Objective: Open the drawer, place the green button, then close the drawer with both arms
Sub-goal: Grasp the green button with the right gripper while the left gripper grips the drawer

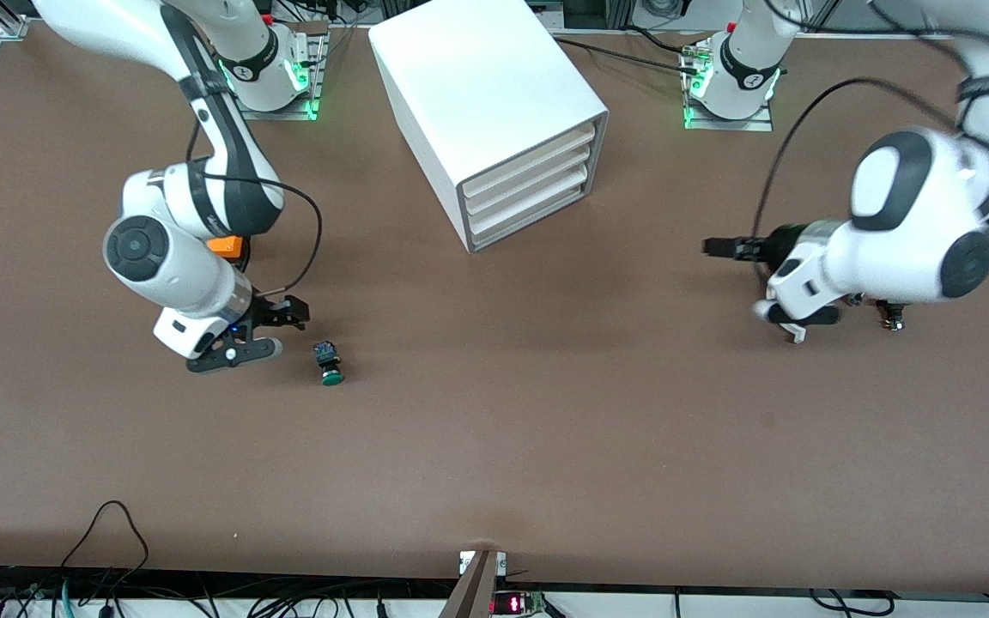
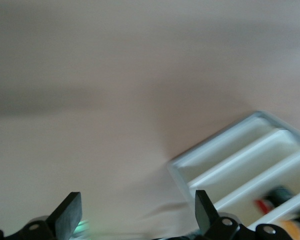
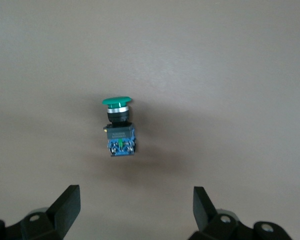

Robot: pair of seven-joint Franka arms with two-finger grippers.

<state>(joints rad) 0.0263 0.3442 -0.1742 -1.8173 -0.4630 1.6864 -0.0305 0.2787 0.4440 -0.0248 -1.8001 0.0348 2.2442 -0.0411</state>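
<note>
- Nearest the front camera among the table's things lies the button [image 1: 329, 363], on its side on the brown table [image 1: 546, 429], its round green cap pointing toward the front edge and its black-and-blue body pointing away from it.
- It sits toward the right arm's end of the table, well apart from the cabinet [image 1: 486, 112], and nothing touches it.
- Just beside the button, toward the right arm's end, the right gripper [image 1: 284, 319] hangs low over the table with its jaws spread wide and nothing between them; in the right wrist view the button [image 3: 118, 127] shows clear of both fingers [image 3: 65, 205].
- An orange cube [image 1: 225, 245] peeks out from under the right arm's wrist, farther from the front camera than the button.
- Set toward the back edge at mid-table, the white cabinet holds four stacked drawers; the lowest, the drawer [image 1: 529, 215], is pushed in flush like the three above it.
- Over the table toward the left arm's end, the left gripper [image 1: 722, 248] points at the cabinet, well apart from it, jaws spread and empty.
- In the left wrist view its fingers [image 2: 67, 216] frame blurred table, with the drawer fronts [image 2: 250, 165] of the cabinet in sight.
- A small dark part [image 1: 891, 316] lies on the table under the left arm's wrist.
</note>
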